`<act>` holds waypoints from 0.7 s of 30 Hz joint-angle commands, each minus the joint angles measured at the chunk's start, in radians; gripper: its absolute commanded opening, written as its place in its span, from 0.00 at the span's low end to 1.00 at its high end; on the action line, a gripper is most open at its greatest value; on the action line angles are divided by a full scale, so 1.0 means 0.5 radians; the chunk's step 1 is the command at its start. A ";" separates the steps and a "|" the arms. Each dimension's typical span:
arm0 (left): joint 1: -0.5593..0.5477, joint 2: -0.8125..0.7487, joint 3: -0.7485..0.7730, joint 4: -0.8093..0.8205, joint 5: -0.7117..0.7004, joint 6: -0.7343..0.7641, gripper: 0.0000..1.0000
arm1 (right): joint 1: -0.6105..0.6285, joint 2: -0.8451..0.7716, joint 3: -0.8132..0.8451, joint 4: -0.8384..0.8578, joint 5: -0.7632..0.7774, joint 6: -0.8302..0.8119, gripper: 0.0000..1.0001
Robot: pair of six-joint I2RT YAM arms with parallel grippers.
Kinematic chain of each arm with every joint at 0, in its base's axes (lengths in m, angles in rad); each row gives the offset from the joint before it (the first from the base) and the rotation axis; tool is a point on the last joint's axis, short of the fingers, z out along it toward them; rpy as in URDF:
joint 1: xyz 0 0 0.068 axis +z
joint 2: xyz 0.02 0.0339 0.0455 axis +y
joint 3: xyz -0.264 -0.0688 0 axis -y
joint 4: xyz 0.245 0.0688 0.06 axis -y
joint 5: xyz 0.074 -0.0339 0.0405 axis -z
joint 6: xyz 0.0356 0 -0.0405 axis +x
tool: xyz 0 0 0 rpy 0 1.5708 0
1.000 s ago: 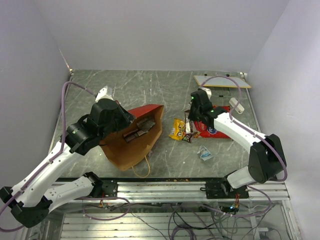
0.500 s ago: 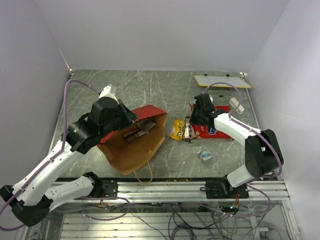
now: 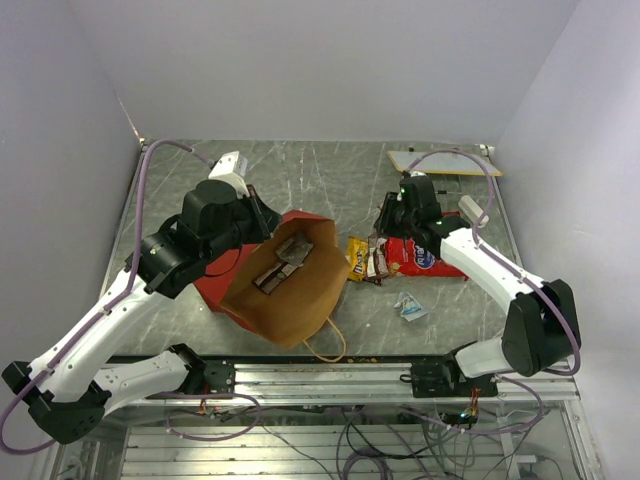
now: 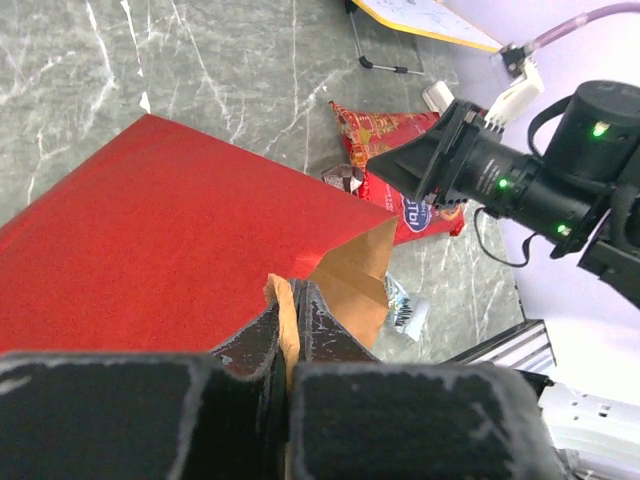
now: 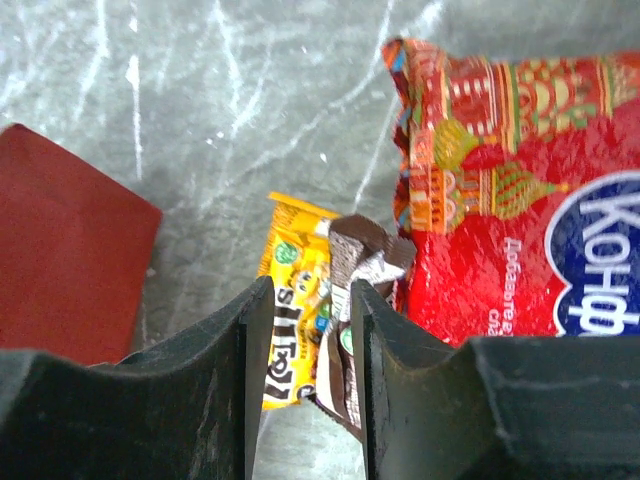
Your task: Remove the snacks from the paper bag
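Note:
The paper bag (image 3: 300, 300) lies on its side, red outside, brown inside, mouth toward the right. Dark snack packets (image 3: 283, 264) lie inside it. My left gripper (image 3: 266, 224) is shut on the bag's upper brown edge (image 4: 288, 305), above the red wall (image 4: 170, 240). My right gripper (image 3: 387, 226) is open and hovers over a yellow packet (image 5: 293, 300) and a brown-and-white wrapper (image 5: 362, 262) on the table. The big red packet (image 5: 520, 220) lies just right of them. A small silvery wrapper (image 3: 410, 307) lies nearer the front.
A flat white board (image 3: 445, 162) lies at the back right. A small white cylinder (image 3: 472, 211) sits by the right arm. The bag's tan loop handle (image 3: 331, 351) reaches toward the front table edge. The right arm (image 4: 520, 185) shows in the left wrist view.
My left gripper has moved back and right with the bag's edge, swinging the bag so its brown inside faces up and right. My right gripper has risen slightly off the packets.

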 commanded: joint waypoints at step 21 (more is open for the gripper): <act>-0.004 0.175 0.156 0.013 0.116 0.503 0.07 | 0.022 0.079 0.351 0.513 -0.688 -0.071 0.41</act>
